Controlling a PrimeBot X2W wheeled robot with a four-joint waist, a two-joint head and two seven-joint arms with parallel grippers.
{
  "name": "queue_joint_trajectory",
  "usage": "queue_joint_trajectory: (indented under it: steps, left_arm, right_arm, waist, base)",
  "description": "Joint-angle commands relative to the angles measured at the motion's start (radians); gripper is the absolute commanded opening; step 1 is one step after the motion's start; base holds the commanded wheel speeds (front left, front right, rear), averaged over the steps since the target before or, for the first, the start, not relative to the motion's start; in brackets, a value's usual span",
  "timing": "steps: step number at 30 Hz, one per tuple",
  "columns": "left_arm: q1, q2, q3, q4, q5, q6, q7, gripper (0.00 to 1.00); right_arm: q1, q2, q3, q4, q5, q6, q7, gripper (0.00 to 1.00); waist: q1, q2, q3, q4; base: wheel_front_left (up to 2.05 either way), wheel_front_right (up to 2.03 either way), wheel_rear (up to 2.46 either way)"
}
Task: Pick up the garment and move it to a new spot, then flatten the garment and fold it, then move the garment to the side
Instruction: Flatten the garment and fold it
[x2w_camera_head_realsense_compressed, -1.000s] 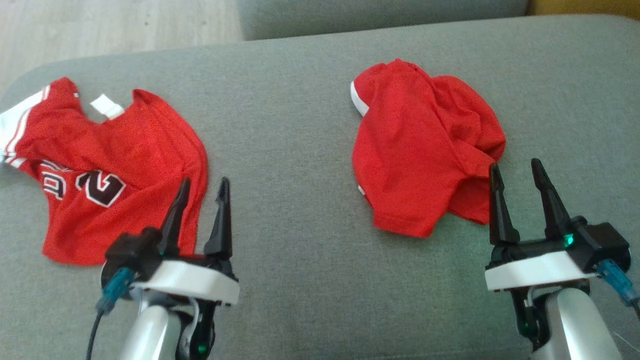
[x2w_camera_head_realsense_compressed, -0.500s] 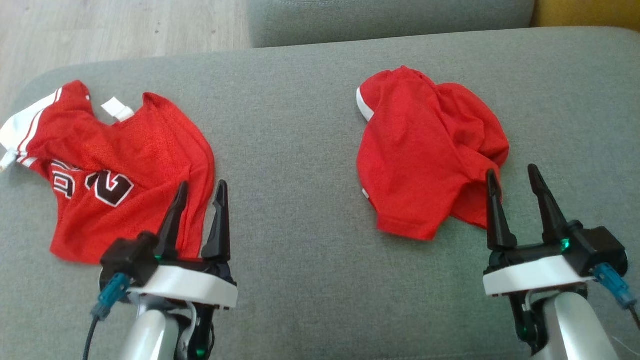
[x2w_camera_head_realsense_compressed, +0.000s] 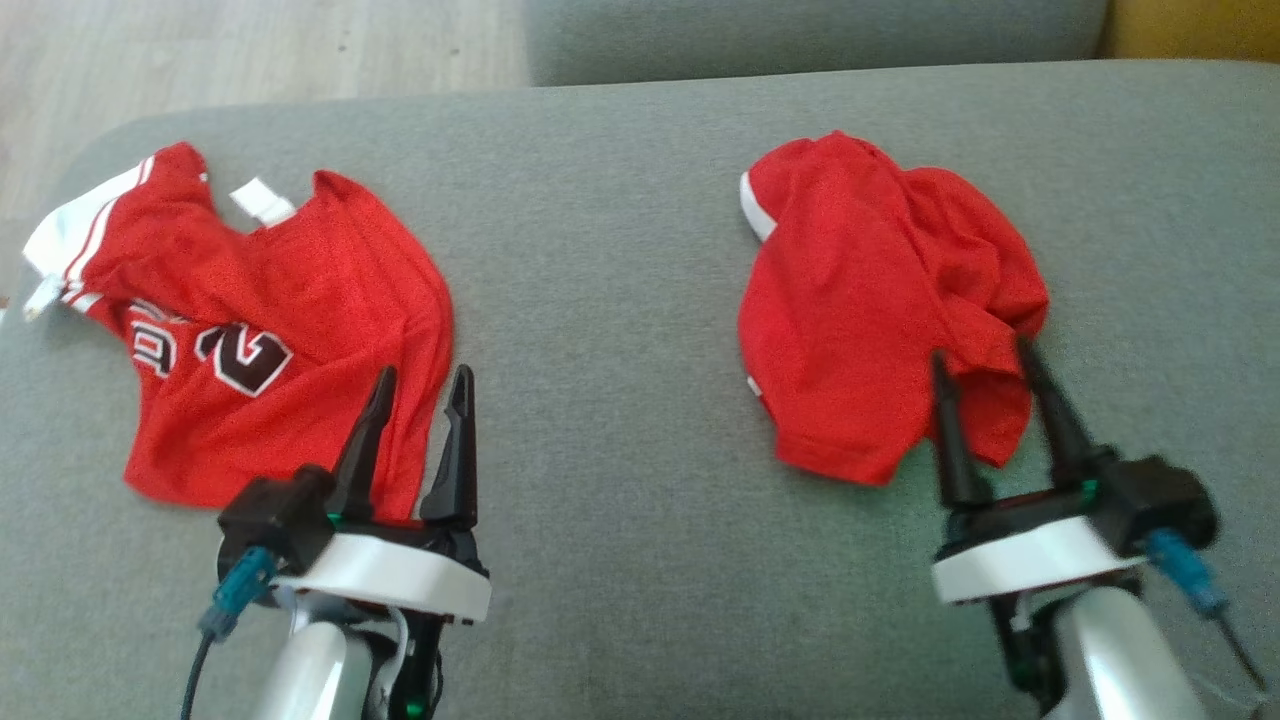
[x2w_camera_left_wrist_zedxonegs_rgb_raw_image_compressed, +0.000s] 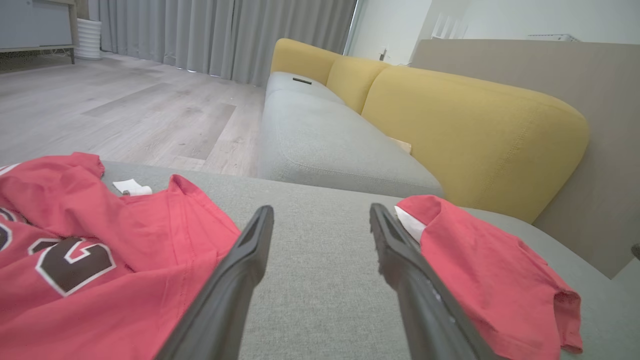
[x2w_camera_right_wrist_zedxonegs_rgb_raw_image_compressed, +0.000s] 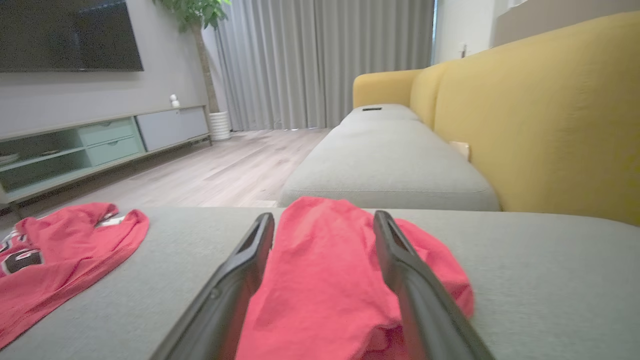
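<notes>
I face a grey fabric cushion (x2w_camera_head_realsense_compressed: 620, 250), with a grey sofa seat (x2w_camera_left_wrist_zedxonegs_rgb_raw_image_compressed: 320, 140) beyond it and yellow backrests (x2w_camera_left_wrist_zedxonegs_rgb_raw_image_compressed: 475, 130) along my right. Pale wood floor (x2w_camera_left_wrist_zedxonegs_rgb_raw_image_compressed: 100, 110) runs to long grey curtains (x2w_camera_right_wrist_zedxonegs_rgb_raw_image_compressed: 320, 60). A dark television (x2w_camera_right_wrist_zedxonegs_rgb_raw_image_compressed: 70, 35) hangs over a low cabinet (x2w_camera_right_wrist_zedxonegs_rgb_raw_image_compressed: 100, 145), with a potted plant (x2w_camera_right_wrist_zedxonegs_rgb_raw_image_compressed: 192, 10) beside it.

A grey cushion (x2w_camera_head_realsense_compressed: 620, 250) carries a numbered red jersey (x2w_camera_head_realsense_compressed: 290, 330) and, well apart, a crumpled red garment (x2w_camera_head_realsense_compressed: 870, 300), possibly shorts.

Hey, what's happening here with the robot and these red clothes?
A two-armed robot is working over a grey sofa cushion with two red garments lying on it. Its right gripper, open, is lined up on the near edge of the crumpled red garment, nothing gripped yet. The left gripper, open too, hangs beside the numbered jersey.
</notes>
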Motion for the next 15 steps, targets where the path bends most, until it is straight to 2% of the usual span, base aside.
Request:
queue_joint_trajectory:
  steps: [1,11,15]
  left_arm:
    - [-0.042,0.0,0.024,-0.028,-0.005,0.006,-0.005,1.0]
    - [-0.051,0.0,0.002,-0.023,-0.022,0.013,-0.005,1.0]
    - [-0.052,0.0,-0.008,-0.022,-0.028,0.015,-0.005,1.0]
  right_arm:
    - [-0.018,-0.006,0.056,-0.021,-0.014,-0.001,-0.009,1.0]
    - [-0.084,-0.006,0.186,0.154,-0.097,-0.001,0.09,1.0]
    - [-0.123,-0.006,0.188,0.237,-0.137,-0.001,0.127,1.0]
  waist:
    - [0.0,0.0,0.003,0.017]
    - [0.0,0.0,0.024,0.103]
    - [0.0,0.0,0.036,0.133]
  base:
    - [0.0,0.0,0.0]
    - [0.0,0.0,0.0]
    - [0.0,0.0,0.0]
